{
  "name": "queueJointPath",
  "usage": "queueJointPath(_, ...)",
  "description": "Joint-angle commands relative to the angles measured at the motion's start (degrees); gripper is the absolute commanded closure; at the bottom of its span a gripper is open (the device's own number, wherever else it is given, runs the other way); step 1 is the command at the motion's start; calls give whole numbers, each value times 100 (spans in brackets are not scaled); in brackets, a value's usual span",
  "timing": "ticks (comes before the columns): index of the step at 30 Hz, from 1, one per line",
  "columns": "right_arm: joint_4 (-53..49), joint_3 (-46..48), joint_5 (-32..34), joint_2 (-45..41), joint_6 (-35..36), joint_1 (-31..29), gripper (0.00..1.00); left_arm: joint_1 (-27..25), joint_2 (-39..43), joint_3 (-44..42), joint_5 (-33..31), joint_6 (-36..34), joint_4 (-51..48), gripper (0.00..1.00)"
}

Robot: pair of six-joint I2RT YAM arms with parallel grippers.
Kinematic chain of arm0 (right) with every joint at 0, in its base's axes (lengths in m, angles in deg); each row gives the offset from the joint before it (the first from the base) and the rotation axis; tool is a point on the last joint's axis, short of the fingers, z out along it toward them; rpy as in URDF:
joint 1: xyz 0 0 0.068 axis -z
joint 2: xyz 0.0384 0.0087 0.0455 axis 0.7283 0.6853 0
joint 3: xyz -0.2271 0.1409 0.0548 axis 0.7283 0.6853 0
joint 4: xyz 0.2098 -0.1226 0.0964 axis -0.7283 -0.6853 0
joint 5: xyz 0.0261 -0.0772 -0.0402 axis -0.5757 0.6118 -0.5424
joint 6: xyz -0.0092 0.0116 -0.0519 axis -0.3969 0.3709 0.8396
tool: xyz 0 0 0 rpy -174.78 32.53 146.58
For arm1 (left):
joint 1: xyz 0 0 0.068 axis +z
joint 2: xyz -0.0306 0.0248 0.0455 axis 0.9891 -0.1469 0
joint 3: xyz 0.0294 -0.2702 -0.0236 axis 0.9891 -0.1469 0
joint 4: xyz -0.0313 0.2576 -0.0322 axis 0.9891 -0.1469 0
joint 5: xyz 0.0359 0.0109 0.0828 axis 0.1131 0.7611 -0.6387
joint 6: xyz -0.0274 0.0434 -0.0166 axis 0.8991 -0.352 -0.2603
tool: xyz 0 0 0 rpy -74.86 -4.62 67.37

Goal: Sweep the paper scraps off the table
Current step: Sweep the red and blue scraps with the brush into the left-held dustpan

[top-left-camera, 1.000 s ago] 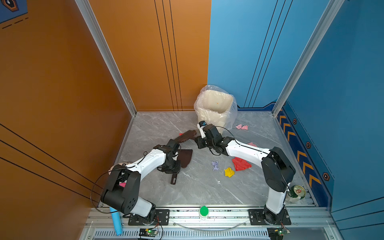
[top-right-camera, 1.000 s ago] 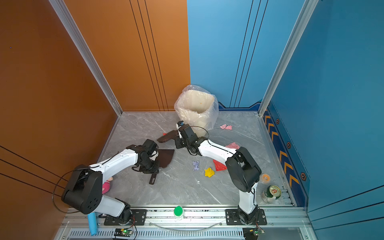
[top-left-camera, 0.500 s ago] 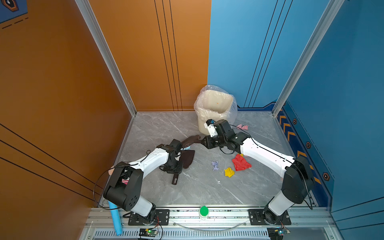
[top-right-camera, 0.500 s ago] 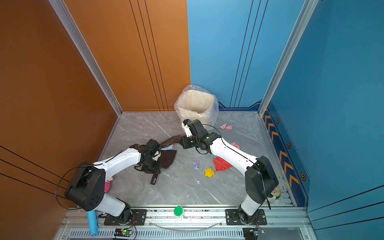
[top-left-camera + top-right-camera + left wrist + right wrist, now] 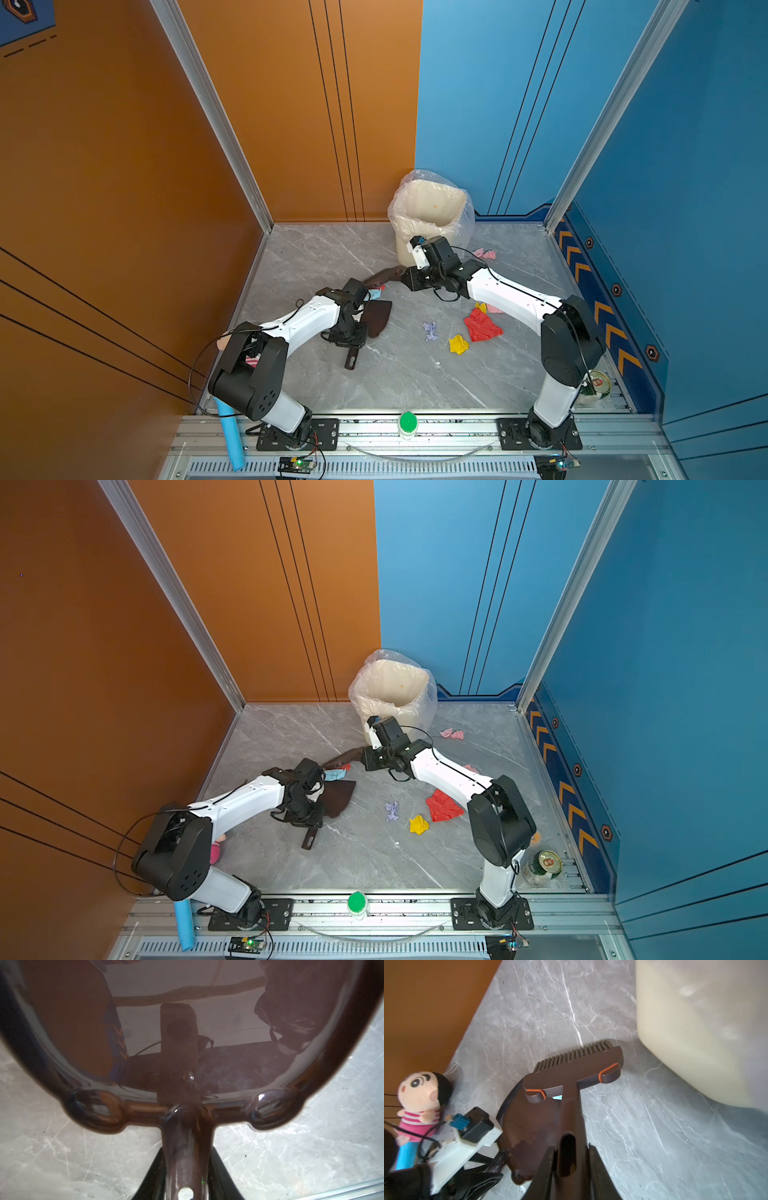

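A: What has each arm got hold of?

B: The left pincer [image 5: 188,1186] is clamped tight on the handle of a brown dustpan [image 5: 378,318], whose pan lies on the grey marble surface [image 5: 415,374] with its handle pointing toward the front rail. The right pincer [image 5: 571,1169] is closed on the handle of a brown brush [image 5: 571,1066]; its bristles point away from the arm, and the head sits just at the dustpan's far edge.

A: And the paper scraps?

B: A light blue scrap [image 5: 334,774] lies right at the dustpan's mouth, beside the brush head; a sliver of it shows under the brush in the right wrist view. A small red bit [image 5: 344,766] sits next to it. Well to the right of the pan lie a lilac scrap [image 5: 430,331], a yellow one [image 5: 458,344] and a large red one [image 5: 481,325], close together. Another pink scrap [image 5: 484,254] is near the bin, toward the back.

A: What else is there?

B: A cream bin lined with a clear bag [image 5: 430,220] stands at the back wall. A doll in a pink-striped shirt [image 5: 419,1103] lies by the left arm's base, and a can [image 5: 549,864] stands at the front right corner.
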Motion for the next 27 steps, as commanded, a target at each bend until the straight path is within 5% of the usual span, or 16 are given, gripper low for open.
queueJointPath(1,-571,-304,305,-83,419,-132,100,-28,-34,87,-104,45,-251,100)
queueJointPath(11,-1839,303,-248,-894,777,-171,100,109,-82,67,-144,89,-240,100)
queueJointPath(18,-1601,635,-960,-1454,577,-105,100,74,-149,149,-98,11,-240,100)
queueJointPath(27,-1313,813,-809,-1969,438,270,100,-98,-62,244,-40,-110,-180,100)
